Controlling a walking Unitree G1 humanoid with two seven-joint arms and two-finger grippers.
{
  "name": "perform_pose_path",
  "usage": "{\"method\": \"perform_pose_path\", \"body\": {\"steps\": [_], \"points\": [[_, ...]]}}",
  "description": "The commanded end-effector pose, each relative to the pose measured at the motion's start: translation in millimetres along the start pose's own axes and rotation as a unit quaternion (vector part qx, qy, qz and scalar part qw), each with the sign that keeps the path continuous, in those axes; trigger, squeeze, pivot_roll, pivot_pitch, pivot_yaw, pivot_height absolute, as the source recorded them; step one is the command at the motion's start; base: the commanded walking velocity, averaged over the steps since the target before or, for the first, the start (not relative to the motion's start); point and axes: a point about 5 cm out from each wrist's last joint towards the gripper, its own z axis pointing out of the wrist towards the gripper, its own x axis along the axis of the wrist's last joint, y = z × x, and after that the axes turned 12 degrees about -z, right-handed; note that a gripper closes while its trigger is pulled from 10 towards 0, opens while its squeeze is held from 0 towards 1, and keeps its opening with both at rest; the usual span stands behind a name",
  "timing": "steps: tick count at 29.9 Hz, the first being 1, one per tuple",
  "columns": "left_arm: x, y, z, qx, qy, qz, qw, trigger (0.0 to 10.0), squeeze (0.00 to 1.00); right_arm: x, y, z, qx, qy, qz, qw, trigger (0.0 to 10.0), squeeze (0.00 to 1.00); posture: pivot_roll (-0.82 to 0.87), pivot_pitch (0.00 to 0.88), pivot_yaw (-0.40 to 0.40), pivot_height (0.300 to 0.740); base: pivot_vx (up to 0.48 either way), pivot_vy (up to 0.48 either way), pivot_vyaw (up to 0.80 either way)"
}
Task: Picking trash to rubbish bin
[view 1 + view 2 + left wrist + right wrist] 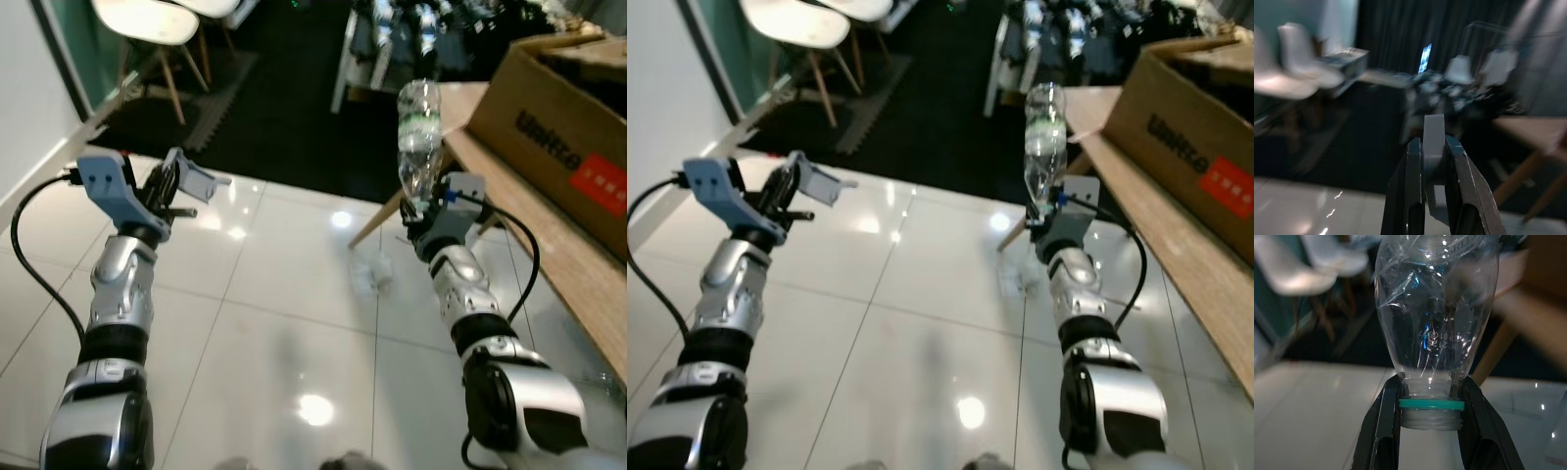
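My right gripper (1430,418) is clamped on the neck of the empty bottle (419,142), upper centre, and my left gripper (1434,161) pinches a grey scrap (200,182), so both travel safely to a bin.

A glossy white tiled floor (265,323) spreads below, mirroring ceiling lights. Farther off it gives way to dark matting (274,108), where white chairs (157,29) stand on wooden legs. On the right runs a wooden desk (558,255) on slanted legs, and a brown cardboard box (568,117) with printed lettering sits directly on its top.
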Motion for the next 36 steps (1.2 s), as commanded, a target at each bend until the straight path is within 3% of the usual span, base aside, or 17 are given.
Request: {"method": "perform_pose_path", "body": {"steps": [1,2,7,13,15,16,19,22,24,25,27,29,36], "points": [[-2,14.9,6.7,-0.03,-0.001,-0.011,0.999,10.0,0.0,14,11.9,2.8,-0.014,0.028,0.007,0.999,10.0,0.0,0.11,0.101,-0.033,0.74,0.39,0.0,-0.8],[3,23.4,9.9,-0.047,0.008,-0.017,0.999,10.0,0.0,27,12.2,6.5,-0.009,0.055,0.014,0.998,10.0,0.0,0.11,0.101,-0.033,0.74,0.394,0.0,-0.8],[7,31.3,12.8,-0.062,0.015,-0.024,0.998,10.0,0.0,40,11.4,9.4,-0.001,0.079,0.016,0.997,10.0,0.0,0.11,0.098,-0.031,0.74,0.392,0.0,-0.8],[21,50.4,18.5,-0.099,0.032,-0.034,0.994,10.0,0.0,72,5.5,13.5,0.026,0.138,0.001,0.99,10.0,0.0,0.11,0.097,-0.027,0.74,0.393,0.0,-0.8],[27,58.5,20.9,-0.113,0.039,-0.037,0.992,10.0,0.0,91,2.5,13.6,0.039,0.163,-0.05,0.985,10.0,0.0,0.11,0.097,-0.027,0.74,0.392,0.0,-0.8],[27,58.5,20.9,-0.113,0.039,-0.037,0.992,10.0,0.0,91,2.5,13.6,0.039,0.163,-0.05,0.985,10.0,0.0,0.11,0.097,-0.027,0.74,0.394,0.0,-0.8],[30,63.7,21.5,-0.12,0.04,-0.04,0.991,10.0,0.0,103,2.2,13.2,0.039,0.173,-0.114,0.978,10.0,0.0,0.1,0.097,-0.026,0.74,0.393,0.0,-0.8],[31,65.7,21.6,-0.123,0.039,-0.04,0.991,10.0,0.0,110,3.7,13.2,0.036,0.178,-0.136,0.974,10.0,0.0,0.1,0.097,-0.026,0.74,0.391,0.0,-0.8],[31,68.9,22.1,-0.128,0.039,-0.043,0.99,10.0,0.0,123,8.3,12.7,0.025,0.186,-0.203,0.961,10.0,0.0,0.1,0.093,-0.025,0.74,0.394,0.0,-0.8],[31,68.9,22.1,-0.128,0.039,-0.043,0.99,10.0,0.0,123,8.3,12.7,0.025,0.186,-0.203,0.961,10.0,0.0,0.1,0.093,-0.025,0.74,0.394,0.0,-0.8],[34,71.5,23.1,-0.132,0.043,-0.047,0.989,10.0,0.0,130,11.5,12.4,0.018,0.183,-0.274,0.944,10.0,0.0,0.1,0.089,-0.027,0.74,0.392,0.0,-0.8],[37,73.4,23.6,-0.133,0.046,-0.051,0.989,10.0,0.0,136,12.3,10.9,0.018,0.185,-0.303,0.935,10.0,0.0,0.1,0.089,-0.027,0.74,0.394,0.0,-0.8],[52,85.8,29.3,-0.146,0.074,-0.072,0.984,10.0,0.0,162,15.3,1.7,0.031,0.238,-0.242,0.94,10.0,0.0,0.09,0.082,-0.028,0.74,0.393,0.0,-0.8]]}}
